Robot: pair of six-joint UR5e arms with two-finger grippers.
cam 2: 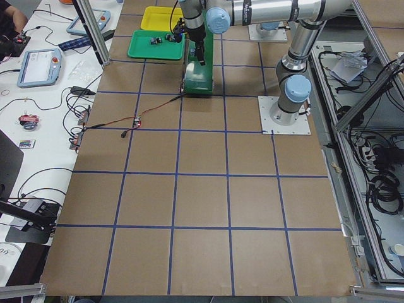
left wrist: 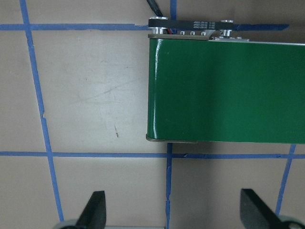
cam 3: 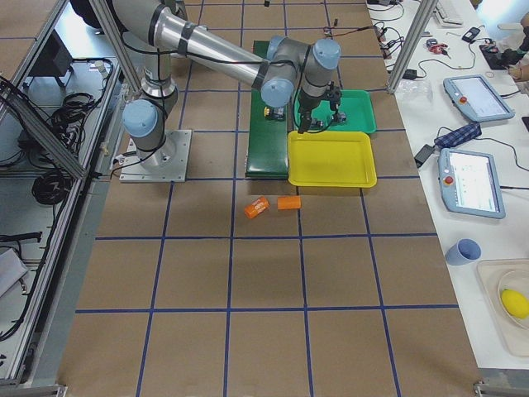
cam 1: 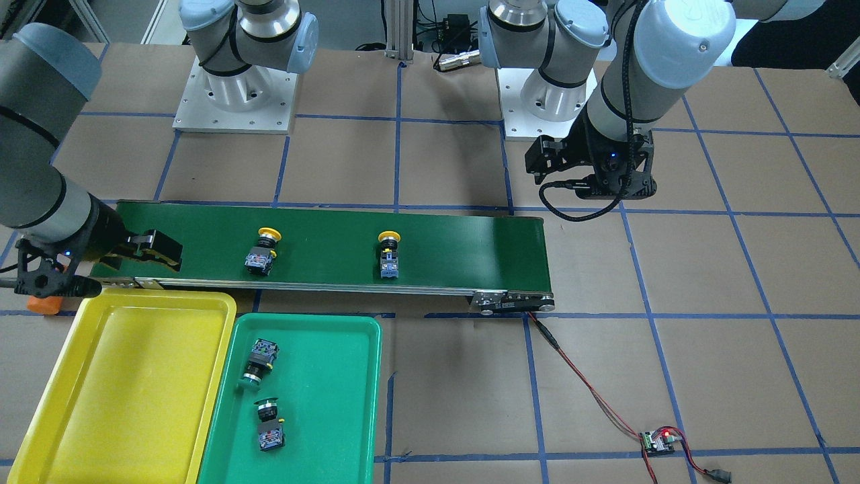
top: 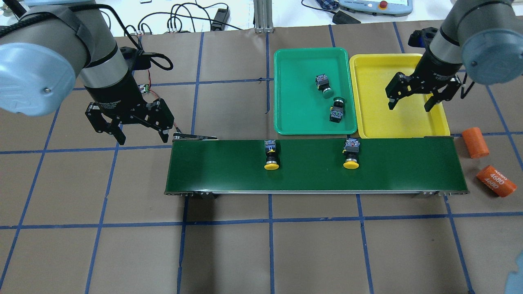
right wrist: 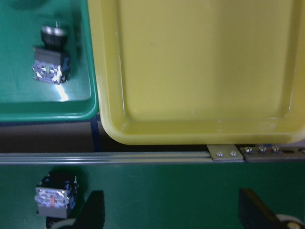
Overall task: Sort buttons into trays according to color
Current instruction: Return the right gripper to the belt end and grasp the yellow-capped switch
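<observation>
Two yellow-capped buttons lie on the dark-green conveyor belt (top: 408,167), one near the middle (top: 271,155) and one further right (top: 352,154). Two green-capped buttons (top: 324,85) (top: 337,110) lie inside the green tray (top: 286,122). The yellow tray (top: 437,126) beside it holds nothing. My right gripper (top: 409,107) hangs open and empty above the yellow tray's near rim and the belt edge. In its wrist view the right-hand yellow button's contact block (right wrist: 55,200) sits just left of its fingers (right wrist: 93,212). My left gripper (top: 143,139) is open and empty over bare table, off the belt's left end (left wrist: 190,95).
Two orange cylinders (top: 475,142) (top: 495,180) lie on the table right of the belt. A red-black cable runs from the belt's left end to a small controller board (cam 1: 662,440). Blue tape lines grid the brown table. Cables and pendants lie along the far edge.
</observation>
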